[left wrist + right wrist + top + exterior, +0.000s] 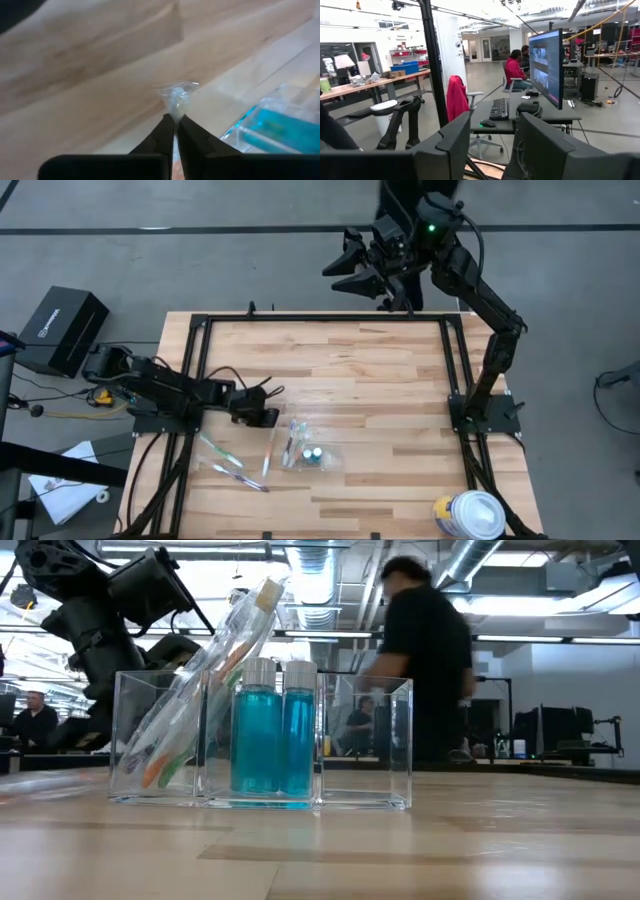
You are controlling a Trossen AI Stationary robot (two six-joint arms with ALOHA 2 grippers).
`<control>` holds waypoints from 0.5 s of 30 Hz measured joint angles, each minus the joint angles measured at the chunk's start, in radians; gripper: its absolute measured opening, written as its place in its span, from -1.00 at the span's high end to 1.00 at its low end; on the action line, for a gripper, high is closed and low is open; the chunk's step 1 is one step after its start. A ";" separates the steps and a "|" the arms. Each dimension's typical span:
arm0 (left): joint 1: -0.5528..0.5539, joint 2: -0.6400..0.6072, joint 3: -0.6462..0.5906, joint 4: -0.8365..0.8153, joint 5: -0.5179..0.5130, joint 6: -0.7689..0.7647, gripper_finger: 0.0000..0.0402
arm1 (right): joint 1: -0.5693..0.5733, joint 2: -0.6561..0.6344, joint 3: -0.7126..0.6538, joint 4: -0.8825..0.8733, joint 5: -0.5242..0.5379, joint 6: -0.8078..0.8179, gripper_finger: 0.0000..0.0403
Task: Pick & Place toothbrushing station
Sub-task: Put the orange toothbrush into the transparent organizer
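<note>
A clear three-compartment holder (pixel 312 457) stands on the wooden table, left of centre near the front. In the low view, two teal tubes (pixel 272 740) stand upright in its middle compartment. Several wrapped pale toothbrushes (pixel 190 710) lean in the compartment beside it, and the third compartment (pixel 365 740) is empty. Three more toothbrushes (pixel 240 477) lie flat on the table left of the holder. My left gripper (pixel 272 405) is just left of and beyond the holder, shut on a bit of clear wrapper (pixel 176 97). My right gripper (pixel 345 270) is open and empty, raised beyond the table's far edge. My left gripper pinches a crinkled end of clear plastic wrapper (pixel 175 105) between its two fingertips. A small tuft of the wrapper sticks out past the tips, above the table top. The fingers hide the rest of the wrapper, so I cannot tell which toothbrush it belongs to.
A round white-lidded canister (pixel 470 515) stands at the table's near right corner. A black frame runs round the table's edge (pixel 320 318). Bare wood lies between the holder and the right arm's base (pixel 480 410). A person in black (pixel 420 660) moves in the room behind.
</note>
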 joint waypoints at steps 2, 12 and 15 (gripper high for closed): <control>0.009 0.000 0.000 0.024 -0.020 0.017 0.99 | -0.006 0.000 0.000 0.000 -0.015 0.000 0.21; 0.081 -0.004 0.000 0.310 -0.157 0.183 1.00 | -0.017 0.000 0.000 0.012 -0.043 0.000 0.36; 0.127 -0.025 0.003 0.340 -0.178 0.247 1.00 | -0.018 0.000 0.000 0.012 -0.041 0.000 0.39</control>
